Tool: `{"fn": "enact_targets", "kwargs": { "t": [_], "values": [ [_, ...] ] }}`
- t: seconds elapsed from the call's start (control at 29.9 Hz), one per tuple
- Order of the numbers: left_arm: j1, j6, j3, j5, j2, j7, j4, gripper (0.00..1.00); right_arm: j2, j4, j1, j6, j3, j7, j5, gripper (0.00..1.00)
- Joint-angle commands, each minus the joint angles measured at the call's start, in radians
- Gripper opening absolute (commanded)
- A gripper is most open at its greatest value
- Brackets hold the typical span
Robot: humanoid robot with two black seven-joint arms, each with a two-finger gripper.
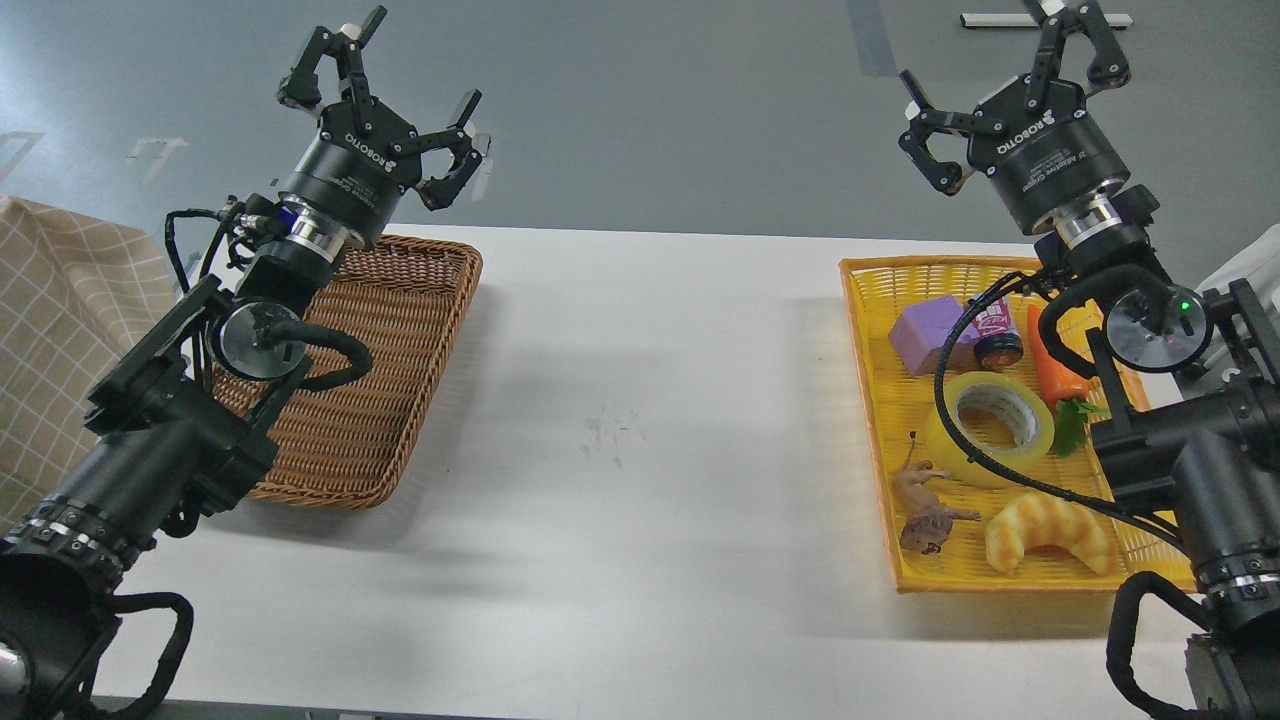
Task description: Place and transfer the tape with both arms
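The tape (990,425), a wide yellow translucent roll with a grey-white core, lies flat in the yellow tray (868,330) at the right. A black cable of my right arm crosses over it. My right gripper (1010,90) is open and empty, held high beyond the tray's far end, well away from the tape. My left gripper (385,105) is open and empty, raised above the far edge of the brown wicker basket (400,350) at the left.
In the yellow tray also lie a purple block (925,335), a small dark jar (995,335), a carrot toy (1050,370), a toy animal (925,510) and a yellow-striped croissant toy (1045,530). A checked cloth (50,300) hangs at the far left. White table (650,400) between the containers.
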Motion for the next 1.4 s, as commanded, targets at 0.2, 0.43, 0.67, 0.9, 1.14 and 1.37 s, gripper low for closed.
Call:
{"fn": "enact_targets", "kwargs": {
  "t": [0.2, 0.43, 0.67, 0.9, 1.14, 1.37],
  "values": [
    [-0.020, 0.000, -0.004, 0.002, -0.008, 0.002, -0.002, 0.98, -0.004, 0.005, 0.011, 0.000, -0.003, 0.000, 0.002, 1.00],
    [-0.028, 0.000, -0.005, 0.000, -0.001, 0.000, -0.002, 0.98, -0.006, 0.005, 0.005, 0.000, -0.004, -0.002, 0.002, 1.00],
    [-0.028, 0.000, -0.007, -0.006, -0.001, 0.000, -0.002, 0.98, 0.002, 0.000, 0.005, 0.000, -0.004, -0.002, 0.002, 1.00],
    [-0.024, 0.000, -0.007, -0.007, 0.001, 0.000, -0.002, 0.98, 0.003, 0.003, 0.005, 0.000, -0.004, -0.002, 0.002, 1.00],
    [-0.024, 0.000, -0.008, -0.009, 0.001, -0.002, -0.003, 0.98, 0.012, 0.003, -0.002, 0.000, -0.006, -0.002, 0.002, 1.00],
    [-0.026, 0.000, -0.027, -0.010, 0.001, -0.002, -0.014, 0.98, 0.009, 0.005, 0.012, 0.000, -0.055, -0.002, 0.002, 1.00]
  ]
}}
